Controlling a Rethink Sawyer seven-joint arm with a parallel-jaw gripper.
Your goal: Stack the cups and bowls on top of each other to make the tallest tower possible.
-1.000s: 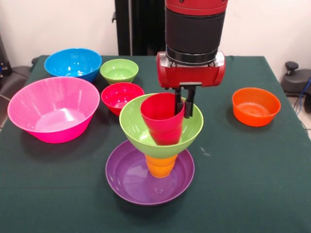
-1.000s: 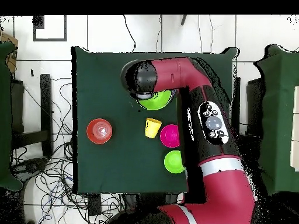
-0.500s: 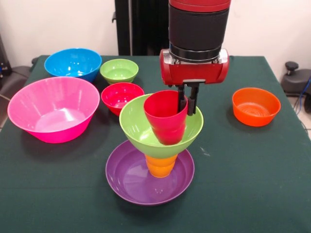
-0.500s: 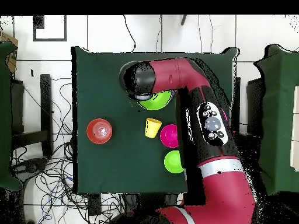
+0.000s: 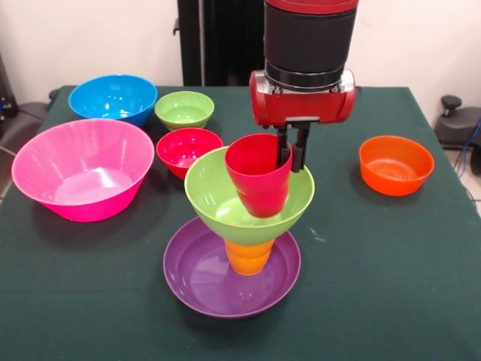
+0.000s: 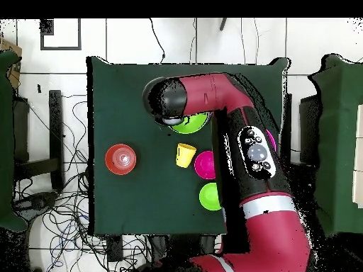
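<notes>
The tower stands mid-table: a wide purple bowl [image 5: 199, 278] at the base, an orange cup [image 5: 249, 256] upright in it, and a large lime green bowl [image 5: 218, 203] resting on that cup. My gripper [image 5: 290, 154] is shut on the rim of a red cup [image 5: 259, 177], one finger inside and one outside. The cup hangs upright and slightly tilted, with its lower part inside the lime bowl. In the overhead view my arm covers the tower except an edge of the lime bowl [image 6: 188, 127]. A yellow cup [image 6: 186, 154] lies on its side beside it, hidden in the front view.
A big pink bowl [image 5: 83, 169] sits at the left, with a blue bowl [image 5: 113, 98], a small green bowl [image 5: 184, 110] and a small red bowl [image 5: 188, 149] behind the tower. A small orange bowl [image 5: 395, 164] is alone at the right.
My gripper has shifted slightly right and back, carrying the red cup with it. The other bowls have not moved.
</notes>
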